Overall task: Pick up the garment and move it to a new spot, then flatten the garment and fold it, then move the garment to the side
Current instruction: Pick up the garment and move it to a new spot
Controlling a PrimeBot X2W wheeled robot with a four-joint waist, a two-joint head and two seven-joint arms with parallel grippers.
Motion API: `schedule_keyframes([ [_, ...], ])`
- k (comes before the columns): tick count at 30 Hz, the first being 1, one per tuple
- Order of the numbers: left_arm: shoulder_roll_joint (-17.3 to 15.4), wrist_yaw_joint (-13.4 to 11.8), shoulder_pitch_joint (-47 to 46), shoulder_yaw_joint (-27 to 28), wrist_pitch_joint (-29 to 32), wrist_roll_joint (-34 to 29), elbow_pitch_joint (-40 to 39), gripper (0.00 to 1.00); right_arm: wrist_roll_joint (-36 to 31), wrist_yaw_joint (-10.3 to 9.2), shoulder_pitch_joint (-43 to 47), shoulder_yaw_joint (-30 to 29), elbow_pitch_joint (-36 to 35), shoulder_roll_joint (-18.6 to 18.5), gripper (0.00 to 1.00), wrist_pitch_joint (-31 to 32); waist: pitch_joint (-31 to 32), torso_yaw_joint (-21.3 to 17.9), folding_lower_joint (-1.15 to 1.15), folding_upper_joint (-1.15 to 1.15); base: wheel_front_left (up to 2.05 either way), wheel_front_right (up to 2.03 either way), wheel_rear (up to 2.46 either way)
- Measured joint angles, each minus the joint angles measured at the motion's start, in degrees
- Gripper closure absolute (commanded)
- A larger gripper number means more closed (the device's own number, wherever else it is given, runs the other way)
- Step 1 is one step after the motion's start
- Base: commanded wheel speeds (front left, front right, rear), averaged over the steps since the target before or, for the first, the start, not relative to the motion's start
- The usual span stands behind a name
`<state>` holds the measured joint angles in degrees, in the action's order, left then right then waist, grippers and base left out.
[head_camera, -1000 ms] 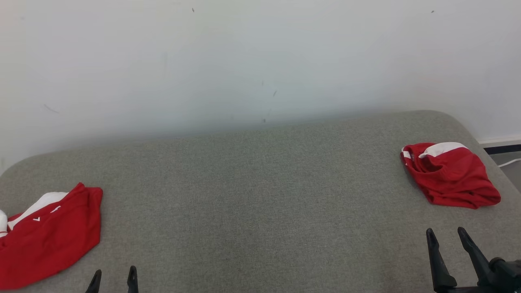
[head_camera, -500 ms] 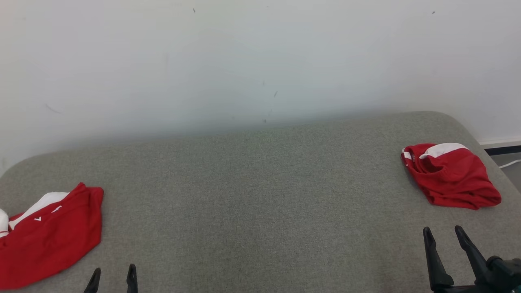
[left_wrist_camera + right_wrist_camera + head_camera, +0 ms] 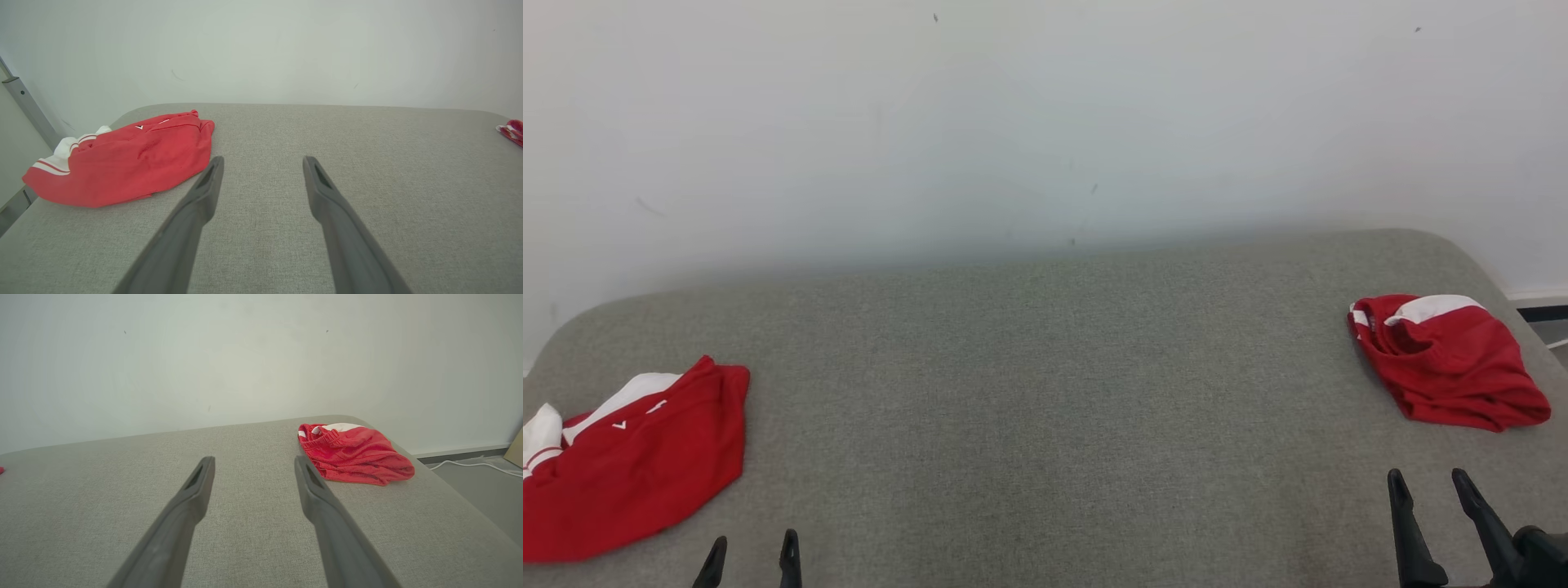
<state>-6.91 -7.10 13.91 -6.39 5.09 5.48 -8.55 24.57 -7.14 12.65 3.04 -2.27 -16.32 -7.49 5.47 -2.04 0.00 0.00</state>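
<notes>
Two red and white garments lie on the grey padded table (image 3: pixel 1045 392). One garment (image 3: pixel 629 465) (image 3: pixel 122 161) is crumpled at the left end, and a smaller bunched garment (image 3: pixel 1450 363) (image 3: pixel 353 453) sits at the far right end. My left gripper (image 3: pixel 752 547) (image 3: pixel 263 161) is open above the front edge, just right of the left garment and apart from it. At the lower right my right gripper (image 3: pixel 1429 483) (image 3: pixel 254 461) stands open, short of the right garment. Neither holds anything.
A pale wall (image 3: pixel 1045 122) rises directly behind the table. Off the right end is grey floor with a white cable (image 3: pixel 470 464) and a dark skirting strip (image 3: pixel 1539 312). A metal rail (image 3: pixel 28 108) stands left of the table.
The whole head view has shifted a little to the right and tilted, so the camera moved. The garments lie as before and both grippers stay open.
</notes>
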Motion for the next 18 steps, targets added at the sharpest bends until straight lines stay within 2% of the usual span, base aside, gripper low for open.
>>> schedule_keyframes([
  [8, -0.26, 0.0, -0.14, 0.2, 0.47, 0.0, 0.0, 0.0, -0.33, 0.0, 0.05, -0.59, -0.54, 0.69, 0.0, 0.51, -0.05, 2.58, 0.0, 0.0, 0.0, 0.0, 0.0],
  [18, -0.58, 0.0, -0.54, 0.68, 1.01, 0.0, 0.01, 0.0, -0.33, 0.0, 0.09, -0.66, -0.63, 1.41, 0.0, 1.29, -0.07, 7.92, 0.0, 0.0, 0.0, 0.0, 0.0],
])
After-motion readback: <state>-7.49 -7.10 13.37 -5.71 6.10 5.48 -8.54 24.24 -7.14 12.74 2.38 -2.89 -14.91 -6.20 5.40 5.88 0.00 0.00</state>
